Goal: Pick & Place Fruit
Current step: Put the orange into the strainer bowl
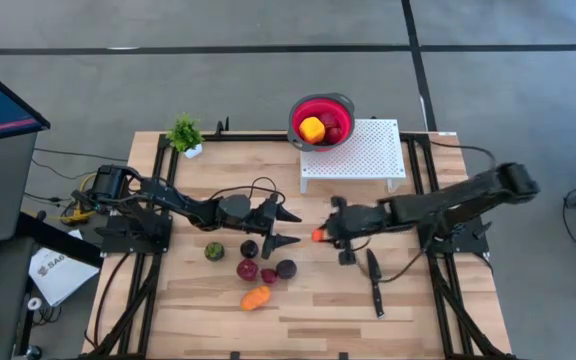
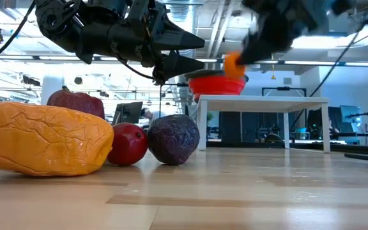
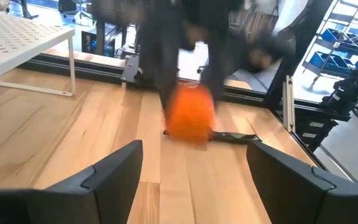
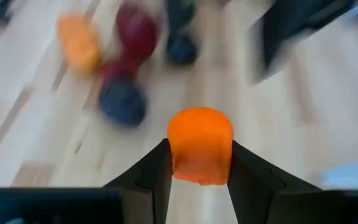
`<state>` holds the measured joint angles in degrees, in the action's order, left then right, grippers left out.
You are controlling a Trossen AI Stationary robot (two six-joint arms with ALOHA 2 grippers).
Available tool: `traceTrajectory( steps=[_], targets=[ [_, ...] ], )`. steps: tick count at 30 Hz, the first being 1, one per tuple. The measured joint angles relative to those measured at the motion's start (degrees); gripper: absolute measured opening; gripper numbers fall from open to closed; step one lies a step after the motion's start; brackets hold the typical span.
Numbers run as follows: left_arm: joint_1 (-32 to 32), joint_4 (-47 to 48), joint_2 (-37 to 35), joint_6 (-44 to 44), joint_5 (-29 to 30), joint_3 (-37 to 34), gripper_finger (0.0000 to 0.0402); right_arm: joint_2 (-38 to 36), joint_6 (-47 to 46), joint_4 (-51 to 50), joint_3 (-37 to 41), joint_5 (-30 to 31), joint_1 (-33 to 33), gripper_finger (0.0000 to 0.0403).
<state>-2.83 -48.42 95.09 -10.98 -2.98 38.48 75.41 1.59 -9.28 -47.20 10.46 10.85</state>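
My right gripper (image 1: 322,236) hangs above the middle of the table, shut on a small orange fruit (image 4: 200,146). The fruit also shows in the low view (image 2: 234,64), well above the tabletop. My left gripper (image 1: 290,227) stands open just left of it, fingers level and pointing at it, nothing between them. On the wood near the front lie a green fruit (image 1: 214,251), a dark one (image 1: 249,249), two red ones (image 1: 247,269), a purple one (image 1: 286,268) and an orange one (image 1: 256,298). A yellow fruit (image 1: 311,128) lies in the red bowl (image 1: 340,105). My right gripper pinches the orange fruit by its two opposite sides (image 4: 174,155) between its two fingers. The fingers come from the table's right side, slanting down. The fruit is lifted clear of the table, its front end sticking out past the fingertips.
The red bowl stands on a white perforated rack (image 1: 368,155) at the back. A black-handled knife (image 1: 375,285) lies on the wood under the right arm. A small green plant (image 1: 185,135) stands at the back left corner. Bare wood lies along the front right.
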Motion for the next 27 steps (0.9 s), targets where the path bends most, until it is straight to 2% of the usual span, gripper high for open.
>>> traceTrajectory(
  steps=[5, 7, 11, 15, 18, 22, 27],
  targets=[
    [-0.1, 0.0, 0.0, 0.0, 0.0, 0.0, 0.0282, -10.2, 0.5, 4.0, -0.1, 14.7, -3.8, 0.0128],
    [-0.1, 0.0, 0.0, 0.0, 0.0, 0.0, 0.0282, -12.6, 0.8, 6.5, -0.1, 16.7, -8.0, 0.0128],
    [-0.1, 0.0, 0.0, 0.0, 1.0, 0.0, 0.0282, -14.0, 0.0, 10.8, -0.2, 16.7, -20.0, 0.0126],
    [-0.1, -0.1, 0.0, 0.0, 1.2, 0.0, 0.0282, -11.5, -0.2, 10.6, -2.9, 16.0, -31.5, 0.0129],
    [-0.1, -0.1, 0.0, 0.0, 1.3, 0.0, 0.0282, -7.9, -1.8, 7.3, -6.5, 9.8, -38.2, 0.0136],
    [-0.1, -0.1, 0.0, 0.0, 1.5, 0.0, 0.0282, -1.5, -4.2, -0.2, -12.3, 1.0, -43.9, 0.0142],
    [-0.1, -0.1, 0.0, 0.0, 1.5, 0.0, 0.0282, 5.5, -4.2, -9.8, -19.9, 0.1, -46.4, 0.0148]
  ],
)
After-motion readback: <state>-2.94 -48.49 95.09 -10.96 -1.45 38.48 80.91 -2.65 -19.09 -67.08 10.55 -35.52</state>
